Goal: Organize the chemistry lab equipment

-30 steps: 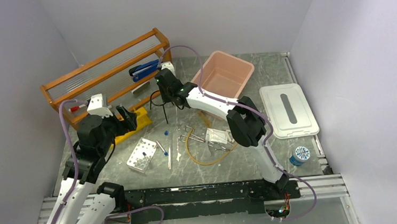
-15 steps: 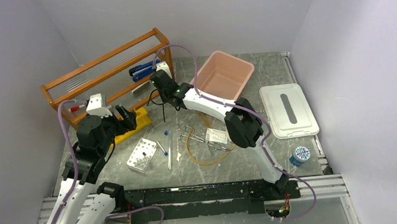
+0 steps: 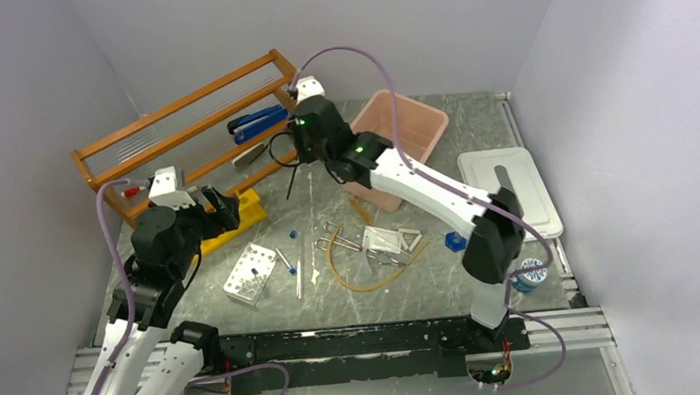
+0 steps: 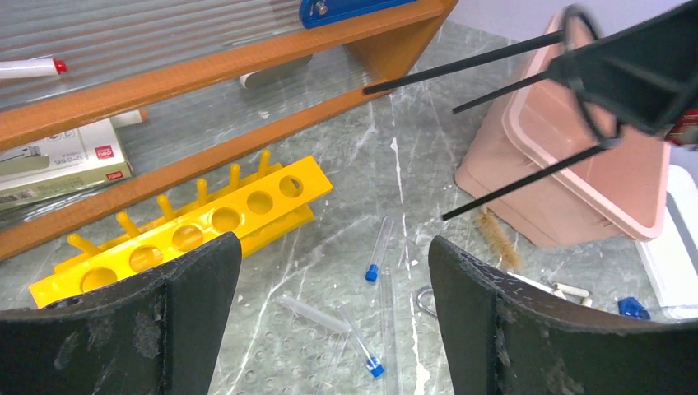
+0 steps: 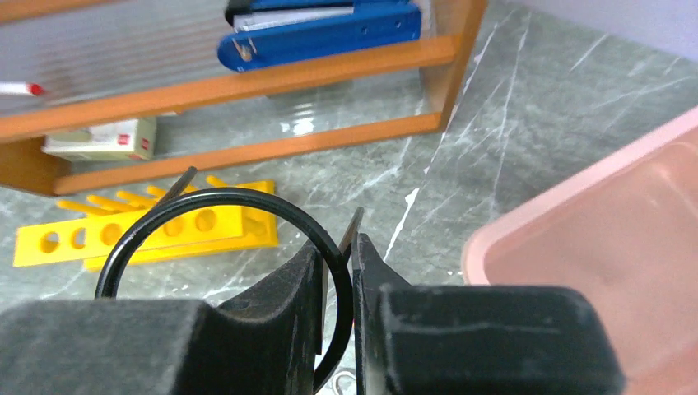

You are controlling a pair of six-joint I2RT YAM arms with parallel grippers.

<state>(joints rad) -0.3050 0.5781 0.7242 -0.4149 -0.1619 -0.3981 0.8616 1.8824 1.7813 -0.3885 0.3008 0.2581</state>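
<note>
My right gripper [image 3: 297,153] is shut on the rim of the black wire ring tripod [image 3: 294,183], which hangs tilted above the table in front of the orange shelf. The wrist view shows its ring [image 5: 222,202] pinched between the jaws [image 5: 337,271]. My left gripper [image 3: 220,208] stands open over the table with nothing in it [image 4: 333,329]; blue-capped vials [image 4: 378,248] lie below, and the tripod's legs [image 4: 510,185] cross above. On the table lie the amber rubber tube [image 3: 353,277], metal tongs [image 3: 340,241], mesh square [image 3: 383,240], triangle [image 3: 411,240] and blue hex piece [image 3: 454,241].
The orange wooden shelf [image 3: 180,126] stands at the back left, holding a blue stapler [image 3: 255,122]. A yellow tube rack [image 3: 235,218] and a white holed block [image 3: 250,273] lie near my left gripper. A pink tub [image 3: 398,137], white lid [image 3: 515,189] and blue-lidded jar [image 3: 528,275] are on the right.
My right gripper has shut on the tripod's ring and lifted it off the table, tilting it. The right arm's elbow swung right, uncovering the blue hex piece. The left arm has barely moved.
</note>
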